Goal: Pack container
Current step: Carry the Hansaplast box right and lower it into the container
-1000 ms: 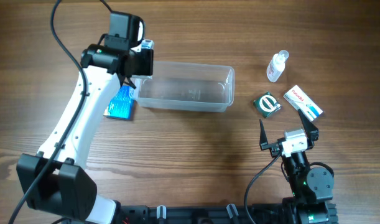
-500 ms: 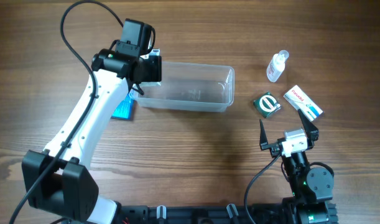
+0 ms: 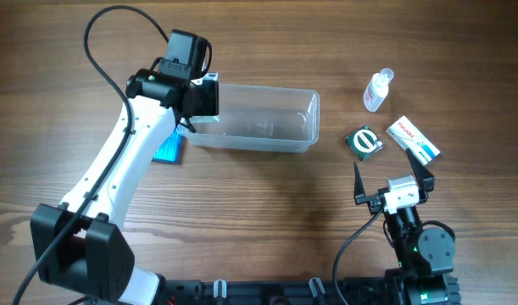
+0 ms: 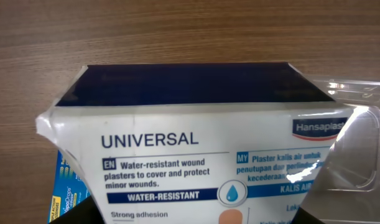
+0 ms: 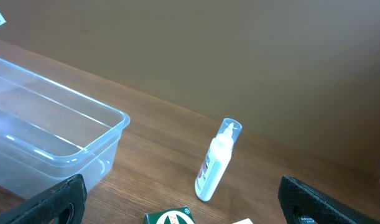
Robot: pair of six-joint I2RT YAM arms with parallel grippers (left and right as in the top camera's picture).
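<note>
The left claw (image 3: 201,95) hangs over the left end of the container (image 3: 259,87), closed on a box of plasters (image 4: 196,155). In the left wrist view the box fills most of the picture. Its dark blue top edge faces away, and its white face reads "UNIVERSAL" and "Water-resistant". The dark fingertips (image 4: 84,214) press in at the bottom corners. The container is a clear rectangular tub with rounded corners. It sits on the wooden worktop (image 3: 267,212) a little left of centre, towards the far side, with its long sides running left to right and nothing inside it. One clear corner of it shows at the right edge of the left wrist view, beneath the box. A blue packet (image 3: 167,146) lies flat on the worktop just beside the tub's left end, partly hidden under the left arm. Off the tub's right end stand three things, well apart from it: a small white bottle (image 3: 377,90) with a clear cap, a little green box (image 3: 365,141), and a white box (image 3: 414,141) with red lettering. The right claw (image 3: 392,180) rests near the front of the worktop, just in front of the two small boxes, its jaws spread wide and holding nothing.
</note>
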